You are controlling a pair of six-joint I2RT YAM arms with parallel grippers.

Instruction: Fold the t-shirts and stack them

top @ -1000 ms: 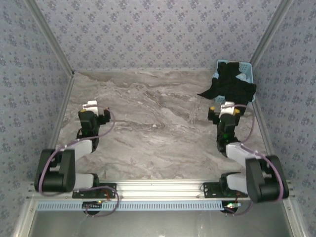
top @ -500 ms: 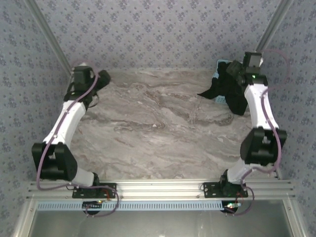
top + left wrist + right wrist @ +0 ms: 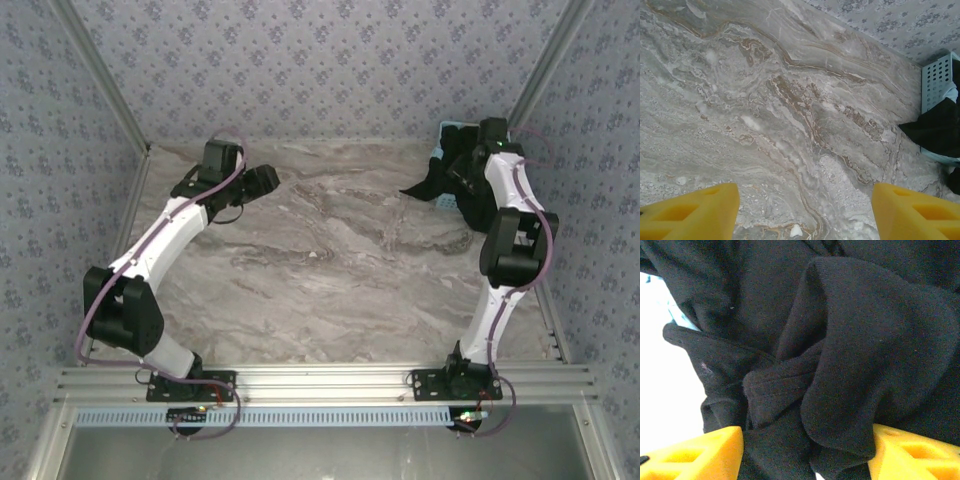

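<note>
Crumpled black t-shirts point(image 3: 470, 185) fill a light blue basket point(image 3: 441, 150) at the table's far right, with a sleeve spilling onto the table. Up close in the right wrist view the black cloth point(image 3: 840, 340) shows plain folds, no print visible. My right gripper point(image 3: 807, 452) is open, pushed into the pile, with cloth bunched between its wide-spread yellow fingers point(image 3: 695, 452). Over the bare marble at the far left, my left gripper point(image 3: 262, 180) hangs open and holds nothing. Its view takes in the basket point(image 3: 935, 80) and a black cloth edge point(image 3: 935, 132) at the right.
The marble table point(image 3: 320, 270) is walled on three sides by patterned panels point(image 3: 320, 60). Metal frame rails run along the left and right edges. The basket sits tight in the far right corner against the wall.
Both arms rose from their folded rest pose and reached far across the table. The left gripper swung right toward the middle back. The right gripper moved into the basket's black cloth.
</note>
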